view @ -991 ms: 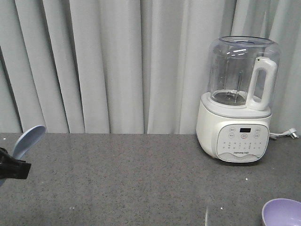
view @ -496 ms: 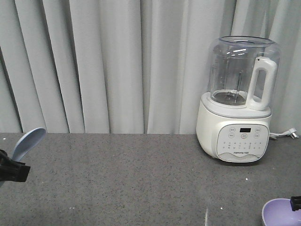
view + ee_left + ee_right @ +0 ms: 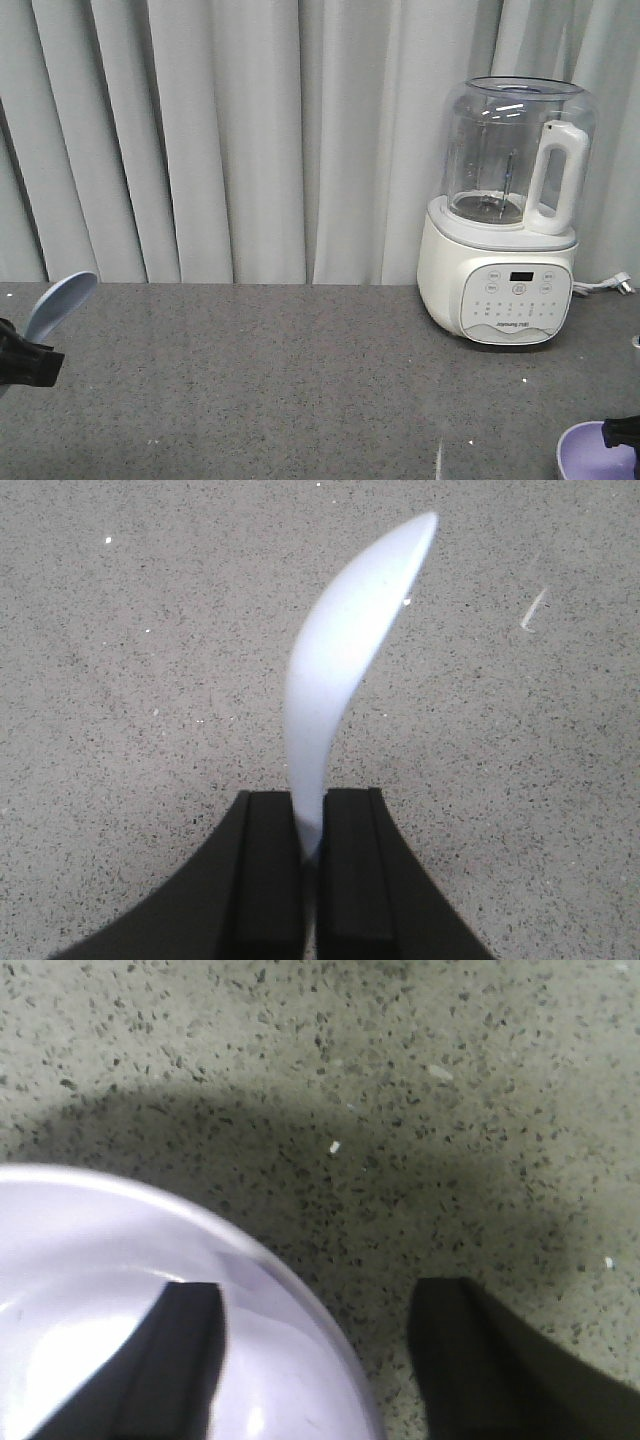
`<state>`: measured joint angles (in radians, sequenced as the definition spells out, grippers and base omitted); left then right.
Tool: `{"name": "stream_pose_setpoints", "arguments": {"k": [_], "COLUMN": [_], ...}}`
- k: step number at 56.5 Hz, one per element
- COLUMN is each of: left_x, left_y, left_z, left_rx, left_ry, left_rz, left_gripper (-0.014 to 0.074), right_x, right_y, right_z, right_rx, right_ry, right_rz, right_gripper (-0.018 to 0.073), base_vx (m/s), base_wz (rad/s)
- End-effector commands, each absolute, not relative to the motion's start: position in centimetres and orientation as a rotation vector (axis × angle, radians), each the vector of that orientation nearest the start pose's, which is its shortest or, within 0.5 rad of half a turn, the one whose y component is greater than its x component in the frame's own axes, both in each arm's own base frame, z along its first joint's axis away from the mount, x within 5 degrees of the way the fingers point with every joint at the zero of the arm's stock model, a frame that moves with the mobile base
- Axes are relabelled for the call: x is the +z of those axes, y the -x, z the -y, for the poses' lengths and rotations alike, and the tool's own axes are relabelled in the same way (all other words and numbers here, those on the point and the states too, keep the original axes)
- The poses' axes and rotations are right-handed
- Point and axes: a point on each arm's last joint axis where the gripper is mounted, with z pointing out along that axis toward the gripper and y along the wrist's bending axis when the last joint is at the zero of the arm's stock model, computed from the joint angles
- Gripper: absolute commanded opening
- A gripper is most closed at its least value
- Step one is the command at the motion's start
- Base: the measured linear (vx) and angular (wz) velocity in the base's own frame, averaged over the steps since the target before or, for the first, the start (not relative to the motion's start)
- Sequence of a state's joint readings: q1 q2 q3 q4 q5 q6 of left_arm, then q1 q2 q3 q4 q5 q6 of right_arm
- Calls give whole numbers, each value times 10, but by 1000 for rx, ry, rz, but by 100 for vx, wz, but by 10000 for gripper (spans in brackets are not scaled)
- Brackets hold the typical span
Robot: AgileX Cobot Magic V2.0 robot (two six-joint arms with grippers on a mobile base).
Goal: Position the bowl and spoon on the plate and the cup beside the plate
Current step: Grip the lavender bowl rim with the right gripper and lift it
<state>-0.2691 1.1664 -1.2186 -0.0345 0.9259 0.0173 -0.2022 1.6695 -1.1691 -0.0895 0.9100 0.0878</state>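
Wrist-mounted views: one spoon (image 3: 340, 650) pinched in the left fingers (image 3: 275, 870); one bowl (image 3: 80, 1250), spread right fingers (image 3: 190, 1360) straddling its rim, one inside.

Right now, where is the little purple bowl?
The bowl sits in the front view's bottom right corner, on the grey table in front of the white blender; the right gripper straddles its rim, one finger inside.

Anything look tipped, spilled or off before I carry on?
Nothing stands out. The spoon sits pinched by its handle in the left gripper, the bowl is upright with the open right gripper straddling its rim, and no spill shows.
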Motion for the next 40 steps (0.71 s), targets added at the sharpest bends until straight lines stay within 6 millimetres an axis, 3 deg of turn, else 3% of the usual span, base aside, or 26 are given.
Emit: {"name": "stream_pose_setpoints", "arguments": {"k": [1,7,13,17,27,29,40], "left_x": [407,407,407,407,408,409,420], "left_y": [-221,-221,-221,-221,-222,-223,-216], "left_z": [66,66,66,66,66,66,64], "left_rx": [-192,-192,-192,-192,-194,-194,-206], "left_ry": [-315,-315,-315,-315,-312,-311,-294], "left_rz": [-2235,-2235,-2234,-2234,-2216,-2210,-2126], "left_gripper": [-6,-6,-6,-6,-6,-6,-6], "right_x": [254,255,262,277,340,367,430], "right_y": [-322,-321,-317,-312,-283,-265,-201], "right_z": [75,75,74,73,64,57,32], "right_rx": [-155,-165,-171,-175,-159,-130,-45], "right_ry": [-321,-318,-313,-308,-275,-245,-97], "right_rz": [-2771,-2777,-2761,-2703,-2432,-2319,-2027], "right_gripper": [235,-19,-14,-11,-11,-11,-11], "base_vx": [0,0,0,0,0,0,0], "base_wz": [0,0,0,0,0,0,0]}}
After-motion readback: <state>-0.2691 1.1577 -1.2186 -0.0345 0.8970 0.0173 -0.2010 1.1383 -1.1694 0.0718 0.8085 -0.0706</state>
